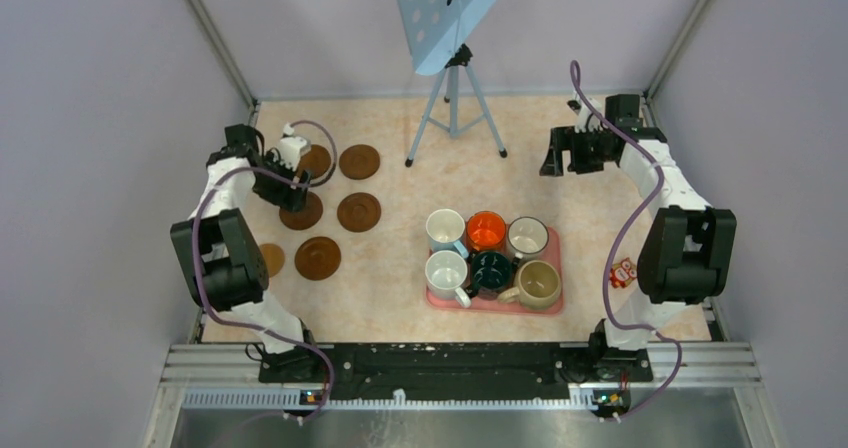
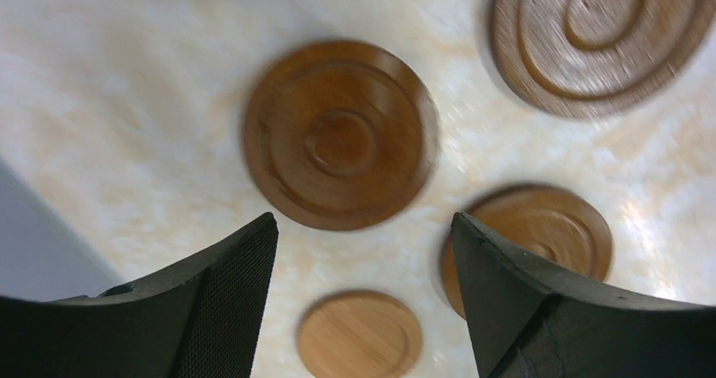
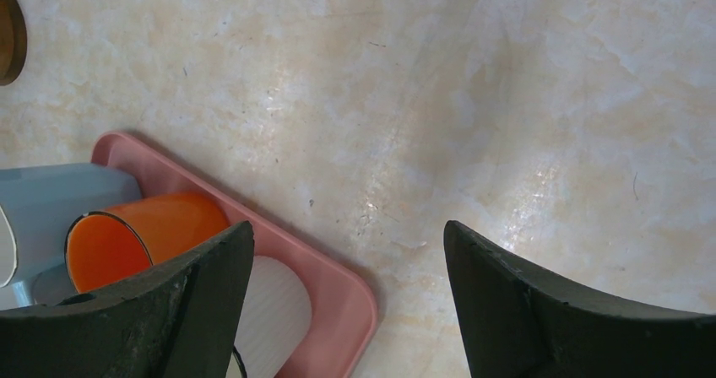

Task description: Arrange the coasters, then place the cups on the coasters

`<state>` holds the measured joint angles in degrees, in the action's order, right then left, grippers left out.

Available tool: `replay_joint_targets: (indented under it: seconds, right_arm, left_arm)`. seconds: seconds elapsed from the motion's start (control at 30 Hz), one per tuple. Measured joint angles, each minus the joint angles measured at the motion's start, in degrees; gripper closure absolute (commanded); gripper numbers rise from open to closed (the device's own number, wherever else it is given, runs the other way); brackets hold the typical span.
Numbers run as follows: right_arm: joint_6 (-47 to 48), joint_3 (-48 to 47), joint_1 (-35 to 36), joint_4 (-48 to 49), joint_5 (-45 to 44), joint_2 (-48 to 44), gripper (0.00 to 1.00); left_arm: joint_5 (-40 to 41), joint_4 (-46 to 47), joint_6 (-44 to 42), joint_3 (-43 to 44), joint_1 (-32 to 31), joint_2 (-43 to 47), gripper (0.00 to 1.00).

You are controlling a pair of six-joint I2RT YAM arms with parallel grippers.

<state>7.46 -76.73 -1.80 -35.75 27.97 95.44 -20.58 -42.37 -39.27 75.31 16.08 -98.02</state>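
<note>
Left pincer [image 2: 363, 226]: jaws spread wide, nothing between them, touching nothing, hanging above the table [image 1: 420, 318] over the coasters [image 1: 359, 211]. In the left wrist view a dark ringed coaster [image 2: 340, 133] sits at 12 o'clock just beyond the fingertips. The small tan coaster [image 2: 359, 336] shows in the gap at 6, and another is part hidden behind the finger at 4. From above, all six discs lie flat in two rough columns of three on the left side, so the arranging looks close to done, though the spacing is uneven. Right pincer [image 3: 348, 230]: jaws equally wide, empty, held off the table at the far right. The cups [image 1: 490, 268] stand bunched on the pink tray [image 3: 342, 298], at about 7 o'clock from the right pincer and 4 o'clock from the left. The orange cup [image 3: 143, 230] shows at 8 o'clock beside the right pincer's finger. Judgement: the right arm is the nearer to the tray. Each cup then has to travel toward 9 o'clock to reach a disc.
</note>
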Motion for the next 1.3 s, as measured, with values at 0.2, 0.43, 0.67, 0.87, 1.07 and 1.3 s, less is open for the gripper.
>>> replay_joint_targets:
  seconds: [0.2,0.43,0.67,0.87,1.07,1.3]
  right_arm:
    - [0.04,-0.63,0.0,-0.52,0.42,0.24,0.18]
    - [0.09,-0.63,0.0,-1.2,0.66,0.37,0.18]
    - [0.7,-0.63,0.0,-2.1,0.61,0.37,0.18]
    - [1.46,-0.63,0.0,-2.62,0.59,0.37,0.18]
    - [1.55,-0.63,0.0,-2.91,0.59,0.37,0.18]
    - [1.55,-0.63,0.0,-2.91,0.57,0.37,0.18]
  left_arm:
    - [-1.38,-4.87,-6.6,-8.09,-0.07,3.15,0.15]
    - [0.61,-4.13,-10.4,-16.17,-1.33,4.9,0.17]
    - [4.04,-0.81,-12.41,-20.94,-5.46,5.84,0.24]
    - [6.51,0.98,-12.79,-23.61,-11.26,8.13,0.37]
    - [6.54,1.79,-10.67,-25.38,-18.29,9.79,0.39]
    - [6.49,2.56,-6.6,-25.97,-24.13,10.16,0.4]
